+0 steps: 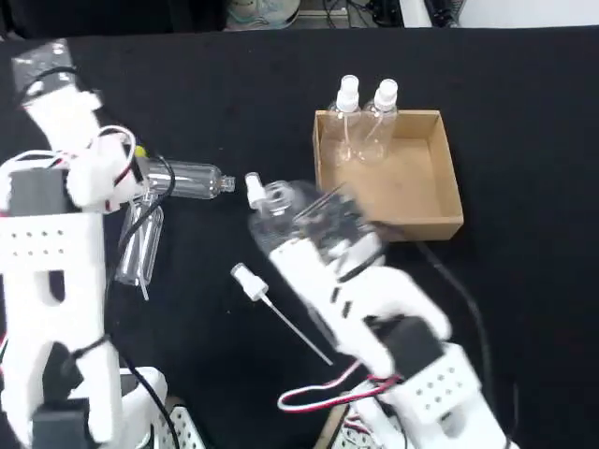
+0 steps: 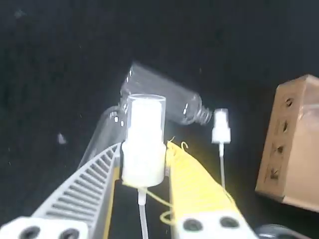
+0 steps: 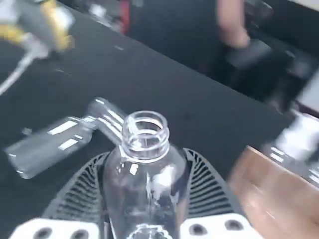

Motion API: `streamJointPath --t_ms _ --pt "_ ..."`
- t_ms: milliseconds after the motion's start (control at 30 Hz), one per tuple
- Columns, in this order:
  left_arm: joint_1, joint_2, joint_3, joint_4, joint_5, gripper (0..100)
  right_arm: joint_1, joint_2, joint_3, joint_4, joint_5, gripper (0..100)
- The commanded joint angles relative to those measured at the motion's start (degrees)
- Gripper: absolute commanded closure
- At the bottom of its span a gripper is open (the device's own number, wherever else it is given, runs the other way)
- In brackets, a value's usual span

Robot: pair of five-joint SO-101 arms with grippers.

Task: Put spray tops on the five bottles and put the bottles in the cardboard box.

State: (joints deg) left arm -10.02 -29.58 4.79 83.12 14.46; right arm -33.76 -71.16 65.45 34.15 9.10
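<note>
L gripper (image 2: pixel 143 148) is clamped on a white spray top w/ clear cap (image 2: pixel 143 134), dip tube running back betw. its fingers. R gripper (image 3: pixel 145 169) grips a clear plastic bottle (image 3: pixel 144 144) by the body, neck open, no top on it. Two more clear uncapped bottles lie on the black table (image 1: pixel 524 94) by the L arm: one bottle (image 1: pixel 192 180), second bottle (image 1: pixel 140 245) just beside it. Loose spray top (image 1: pixel 253 187) and long-tubed spray top (image 1: pixel 251 281) lie betw. the arms. Brown cardboard box (image 1: pixel 451 178) holds two capped bottles (image 1: pixel 344 126) (image 1: pixel 379 126) at its far wall.

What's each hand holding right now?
Left hand: closed on a spray top.
Right hand: closed on an uncapped bottle.
</note>
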Motion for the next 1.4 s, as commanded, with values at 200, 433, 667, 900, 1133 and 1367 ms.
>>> streamJointPath --t_ms 200,433,667,900,1133,1367 --pt "0.40 -16.26 -2.95 -16.44 -0.53 97 -2.81 -0.48 11.47 -18.11 -9.23 98.7" --pt "12.26 -21.54 -2.95 -26.02 -0.53 97 -2.81 -1.01 13.85 -18.20 -9.67 98.7" --pt "24.40 -21.19 -1.01 -33.05 -0.53 97 -2.90 -1.10 14.99 -18.20 -9.67 98.7" --pt "30.37 -20.75 10.42 -47.12 -0.62 97 -2.81 -1.10 14.99 -18.20 -9.67 98.7" --pt "30.37 -20.84 14.20 -48.26 -0.62 97 -2.81 -1.10 14.90 -18.20 -9.67 98.7" --pt "30.20 -20.84 15.96 -48.26 -0.62 97 -2.81 -1.10 14.90 -18.20 -9.67 98.7"
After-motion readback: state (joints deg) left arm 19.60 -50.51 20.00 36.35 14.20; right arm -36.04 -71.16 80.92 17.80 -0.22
